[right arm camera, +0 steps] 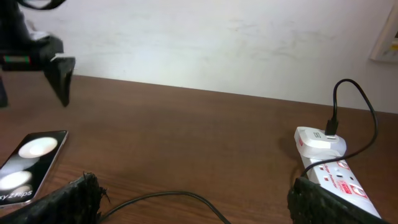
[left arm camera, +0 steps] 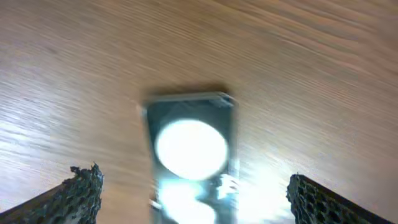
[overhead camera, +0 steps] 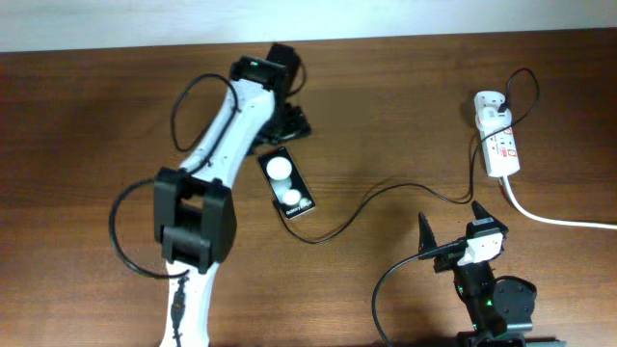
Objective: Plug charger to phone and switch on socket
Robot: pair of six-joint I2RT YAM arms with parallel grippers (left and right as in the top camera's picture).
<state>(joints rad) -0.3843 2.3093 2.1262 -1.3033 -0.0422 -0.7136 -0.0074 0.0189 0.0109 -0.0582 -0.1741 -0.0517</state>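
Note:
The black phone [overhead camera: 286, 185] lies flat mid-table, two white glare spots on its screen. My left gripper [overhead camera: 286, 135] hovers open over the phone's far end. In the blurred left wrist view the phone [left arm camera: 189, 149] sits between its spread fingers [left arm camera: 196, 182]. The thin black charger cable [overhead camera: 386, 191] runs from the phone's near end to the white adapter [overhead camera: 490, 101], which sits in the white socket strip [overhead camera: 501, 149]. I cannot tell whether the tip is in the phone. My right gripper [overhead camera: 450, 216] is open and empty at the front right.
The strip's thick white cord [overhead camera: 559, 220] trails off the right edge. The right wrist view shows the phone [right arm camera: 28, 163] at left, the strip [right arm camera: 339, 179] and adapter [right arm camera: 318, 140] at right, and a pale wall behind the table.

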